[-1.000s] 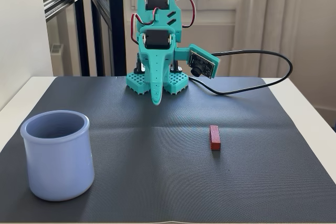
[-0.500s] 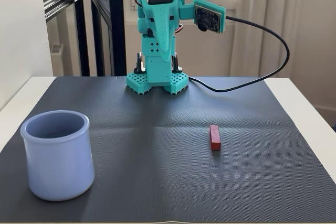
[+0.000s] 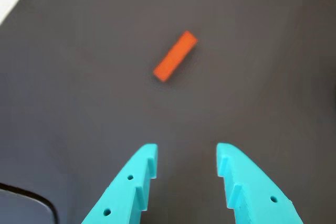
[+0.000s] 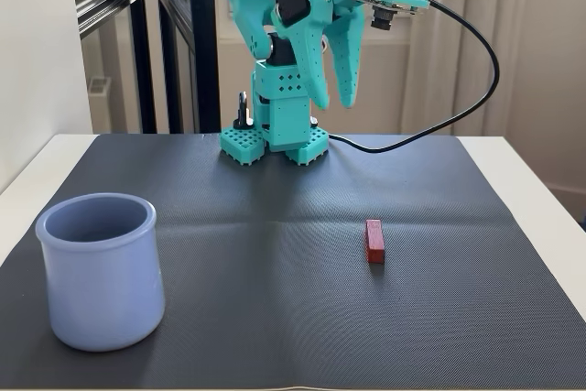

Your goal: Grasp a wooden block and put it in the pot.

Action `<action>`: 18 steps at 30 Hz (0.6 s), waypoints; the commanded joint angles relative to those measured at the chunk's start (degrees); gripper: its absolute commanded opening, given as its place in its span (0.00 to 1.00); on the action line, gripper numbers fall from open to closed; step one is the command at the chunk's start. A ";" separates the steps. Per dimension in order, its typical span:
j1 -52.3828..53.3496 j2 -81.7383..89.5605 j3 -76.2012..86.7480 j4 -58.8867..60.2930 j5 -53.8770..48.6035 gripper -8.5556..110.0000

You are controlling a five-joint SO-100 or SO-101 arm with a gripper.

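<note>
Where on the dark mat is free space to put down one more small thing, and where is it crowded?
Free: the wide middle between the pot and the wooden block, and the strip between the block and the mat's right edge. Crowded only at the back, around the arm's base and cable.

Open mat [image 4: 275, 254] surrounds your wooden block [image 4: 374, 241] on every side; the pot [image 4: 101, 272] stands well apart at the fixed view's left.

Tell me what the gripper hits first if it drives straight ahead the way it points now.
Probably the dark mat. The gripper, jaws open, points down at it; the wooden block lies ahead, seemingly beyond that line.
</note>
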 commanded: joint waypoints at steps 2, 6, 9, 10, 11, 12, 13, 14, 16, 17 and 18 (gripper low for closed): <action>-4.92 -9.23 -3.96 -5.62 17.93 0.18; -8.79 -17.93 -5.10 -11.69 34.89 0.18; -10.55 -23.99 -4.83 -16.79 42.54 0.18; -10.63 -26.19 -4.92 -17.84 44.03 0.18; -10.55 -28.30 -5.10 -18.81 45.53 0.18; -10.28 -29.88 -5.10 -19.86 46.58 0.18; -10.11 -31.38 -5.10 -20.83 47.37 0.18; -9.76 -32.70 -5.10 -21.71 47.81 0.18; -8.35 -34.89 -5.10 -23.55 47.90 0.18; -7.82 -35.68 -5.10 -24.17 47.90 0.18; -7.38 -36.39 -5.10 -24.43 47.90 0.18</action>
